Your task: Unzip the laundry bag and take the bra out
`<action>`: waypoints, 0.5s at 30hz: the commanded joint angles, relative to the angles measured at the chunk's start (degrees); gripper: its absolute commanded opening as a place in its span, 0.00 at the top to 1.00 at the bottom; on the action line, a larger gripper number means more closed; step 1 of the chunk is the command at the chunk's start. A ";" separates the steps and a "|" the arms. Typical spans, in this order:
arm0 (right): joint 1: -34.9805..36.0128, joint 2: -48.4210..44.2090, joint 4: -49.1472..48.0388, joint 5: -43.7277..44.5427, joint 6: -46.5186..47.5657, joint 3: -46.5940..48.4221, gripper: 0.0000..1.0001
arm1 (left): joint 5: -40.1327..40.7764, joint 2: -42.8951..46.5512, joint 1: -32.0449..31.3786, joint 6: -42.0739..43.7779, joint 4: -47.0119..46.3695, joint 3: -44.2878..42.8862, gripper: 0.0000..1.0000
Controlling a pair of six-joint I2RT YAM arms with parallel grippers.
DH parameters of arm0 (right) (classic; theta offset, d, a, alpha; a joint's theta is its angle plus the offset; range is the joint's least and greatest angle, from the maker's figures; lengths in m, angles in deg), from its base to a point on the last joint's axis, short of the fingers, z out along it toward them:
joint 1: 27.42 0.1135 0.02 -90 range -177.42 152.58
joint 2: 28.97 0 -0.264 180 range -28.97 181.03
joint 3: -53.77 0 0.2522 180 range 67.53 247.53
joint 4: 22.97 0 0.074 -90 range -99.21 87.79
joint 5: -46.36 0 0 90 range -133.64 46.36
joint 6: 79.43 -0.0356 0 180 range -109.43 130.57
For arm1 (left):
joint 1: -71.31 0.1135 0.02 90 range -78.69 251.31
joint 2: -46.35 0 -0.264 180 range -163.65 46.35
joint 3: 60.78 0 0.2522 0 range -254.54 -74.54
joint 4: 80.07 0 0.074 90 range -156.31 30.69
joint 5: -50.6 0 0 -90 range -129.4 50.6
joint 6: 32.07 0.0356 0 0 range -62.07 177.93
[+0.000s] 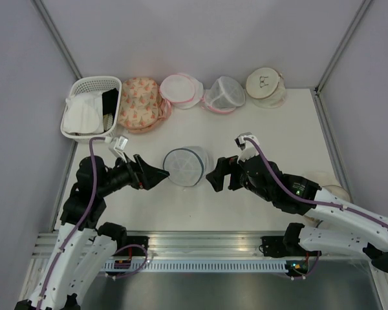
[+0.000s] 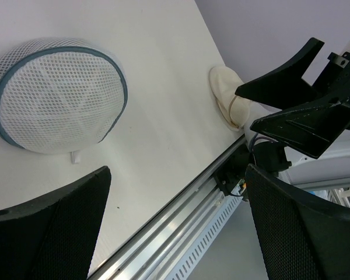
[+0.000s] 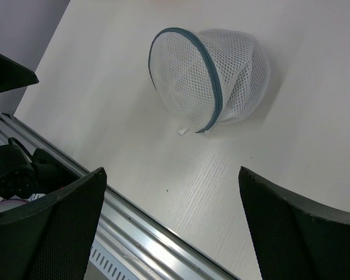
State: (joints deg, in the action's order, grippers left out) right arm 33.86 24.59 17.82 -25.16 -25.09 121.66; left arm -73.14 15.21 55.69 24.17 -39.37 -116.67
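So the laundry bag (image 1: pixel 184 166) sits on the tabletop (image 1: pixel 258 129) right between the two arms, tipped on its side with the grey-blue zipper rim facing the left arm. The left pincer (image 1: pixel 156 174) is just beside it on one side, the right pincer (image 1: pixel 215 175) just beside it on the other, both spread wide and gripping nothing. No bra visible; the mesh only shows white, though it's hard to see through. Along the back there's a white basket (image 1: pixel 90 87) with cloth in it, a floral pink bag (image 1: pixel 139 103), two pink-trimmed mesh bags (image 1: pixel 181 90) and a cream pouch (image 1: pixel 265 87), all well apart from the arms. Nothing blocks either pincer's way to the bag.
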 commanded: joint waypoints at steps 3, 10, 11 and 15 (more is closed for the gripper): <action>0.25 -0.12 -1.01 0.68 1.56 -0.78 0.02 | -2.12 0.55 -0.29 2.64 -1.01 1.69 0.00; 0.16 7.07 -2.51 7.60 8.04 0.09 0.02 | -1.16 0.46 -0.29 2.38 -1.01 4.68 0.00; 0.16 10.91 -2.07 8.75 9.28 1.06 0.02 | -1.33 0.64 -0.29 2.38 -1.01 4.95 0.00; 0.07 19.90 -3.02 12.37 15.17 6.15 0.02 | -1.42 2.04 -0.29 1.59 -1.10 6.62 0.00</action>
State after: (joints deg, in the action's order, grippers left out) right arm 33.86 39.93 16.35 -17.86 -16.48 123.47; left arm -73.88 16.04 55.69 24.63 -39.35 -110.97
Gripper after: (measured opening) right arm 0.978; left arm 0.993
